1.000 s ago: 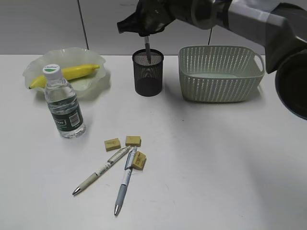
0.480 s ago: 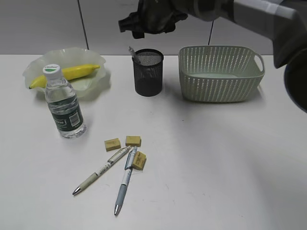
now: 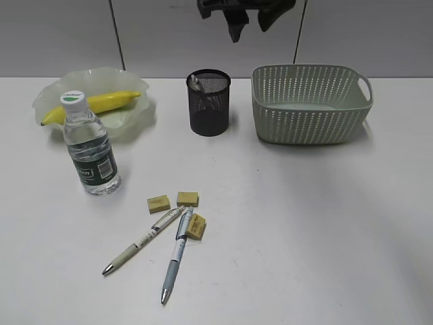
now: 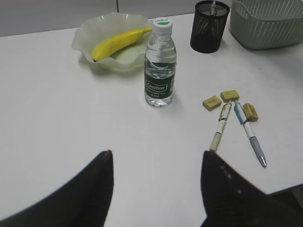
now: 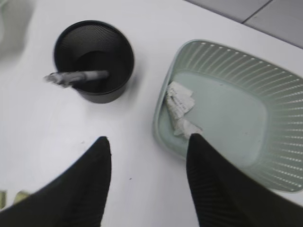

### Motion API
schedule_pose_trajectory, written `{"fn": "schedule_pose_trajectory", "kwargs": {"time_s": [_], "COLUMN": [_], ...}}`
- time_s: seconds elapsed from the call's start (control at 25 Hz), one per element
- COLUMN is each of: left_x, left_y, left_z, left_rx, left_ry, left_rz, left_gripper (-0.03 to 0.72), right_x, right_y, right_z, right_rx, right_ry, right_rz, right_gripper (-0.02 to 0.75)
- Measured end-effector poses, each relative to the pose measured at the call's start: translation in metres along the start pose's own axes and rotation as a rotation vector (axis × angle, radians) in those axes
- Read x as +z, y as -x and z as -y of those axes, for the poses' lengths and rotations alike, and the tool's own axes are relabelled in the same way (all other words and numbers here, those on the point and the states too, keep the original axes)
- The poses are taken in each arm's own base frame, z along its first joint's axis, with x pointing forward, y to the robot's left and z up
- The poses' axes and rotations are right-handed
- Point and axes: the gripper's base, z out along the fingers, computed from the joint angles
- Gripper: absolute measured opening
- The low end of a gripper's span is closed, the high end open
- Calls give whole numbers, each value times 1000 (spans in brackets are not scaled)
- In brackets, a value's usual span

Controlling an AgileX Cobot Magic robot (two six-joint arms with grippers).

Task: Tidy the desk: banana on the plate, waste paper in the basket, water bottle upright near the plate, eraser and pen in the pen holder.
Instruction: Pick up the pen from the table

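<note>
From the front, the banana [image 3: 95,103] lies on the green plate [image 3: 51,98], and the water bottle [image 3: 89,145] stands upright just beside the plate, so those jobs look done. The black pen holder [image 3: 208,103] has one pen [image 3: 195,83] leaning inside it. Two more pens [image 3: 145,240] and three little erasers [image 3: 188,198] lie together on the white surface [image 3: 304,237], not put away yet. The right gripper [image 3: 247,20] hangs high above the pen holder with its jaws apart and nothing in them. From the left wrist, the left gripper [image 4: 156,187] waits high above the surface, jaws wide open and empty, looking out over the bottle and the loose pens. From the right wrist, you look straight down between the open jaws. The pen rests slanted across the holder's rim because it is longer than the cup. The waste paper [image 5: 179,108] sits inside the basket [image 5: 265,94], against its near wall. I think the next job is fetching another pen or an eraser.
</note>
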Motion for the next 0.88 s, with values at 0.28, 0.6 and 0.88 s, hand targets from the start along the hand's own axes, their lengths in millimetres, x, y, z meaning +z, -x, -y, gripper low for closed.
{"fn": "schedule_pose_trajectory", "kwargs": {"time_s": [0.28,0.6,0.88], "left_x": [0,0,0], "left_y": [0,0,0], "left_z": [0,0,0], "left_rx": [0,0,0], "left_ry": [-1,-1,-1], "left_rz": [0,0,0], "left_gripper": [439,438,438], "right_x": [-80,-115,-148], "right_y": [-18,-112,-219], "right_z": [9,40,67], "right_rx": [-9,-68,-81], "right_ry": [167,86,74], "right_rz": [28,-126,-188], "right_gripper": [324,312,310]}}
